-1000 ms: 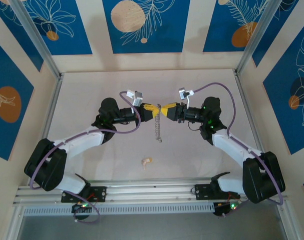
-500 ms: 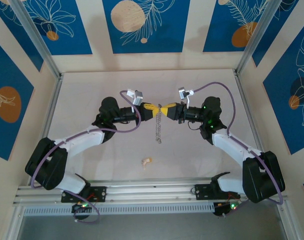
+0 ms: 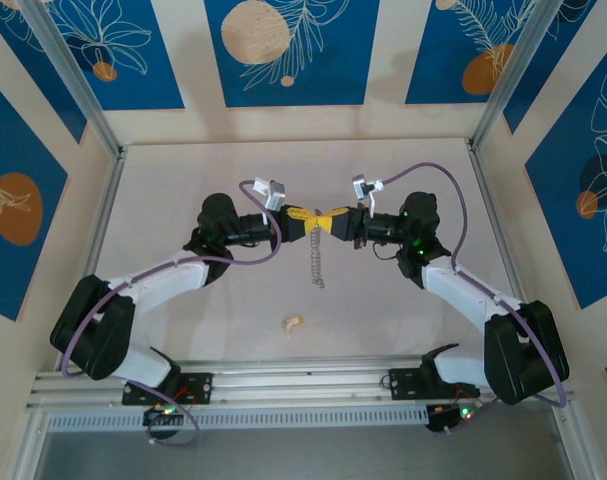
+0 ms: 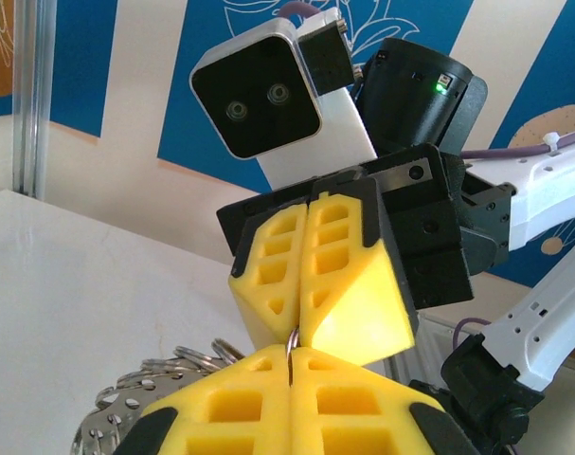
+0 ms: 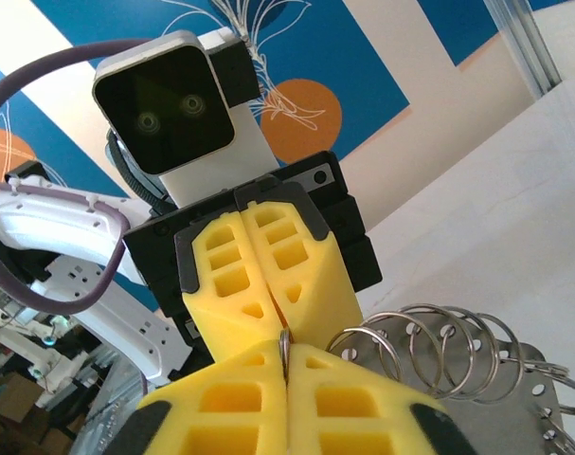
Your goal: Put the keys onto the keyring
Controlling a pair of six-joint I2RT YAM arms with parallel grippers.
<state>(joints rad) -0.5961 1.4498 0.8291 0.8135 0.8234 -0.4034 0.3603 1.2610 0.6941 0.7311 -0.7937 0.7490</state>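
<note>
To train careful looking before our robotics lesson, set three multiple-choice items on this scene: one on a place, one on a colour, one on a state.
1. Where is the key? A: loose on the table, towards the arm bases. B: against the back wall. C: on top of an arm.
2. What colour are the claws' fingers? A: grey. B: blue. C: yellow.
3. How is the right claw? A: wide open. B: shut on the keyring. C: shut on the key.
Answers: 1 A, it lies apart near the front; 2 C, both wrist views show yellow; 3 B, its fingers pinch a ring wire.
</note>
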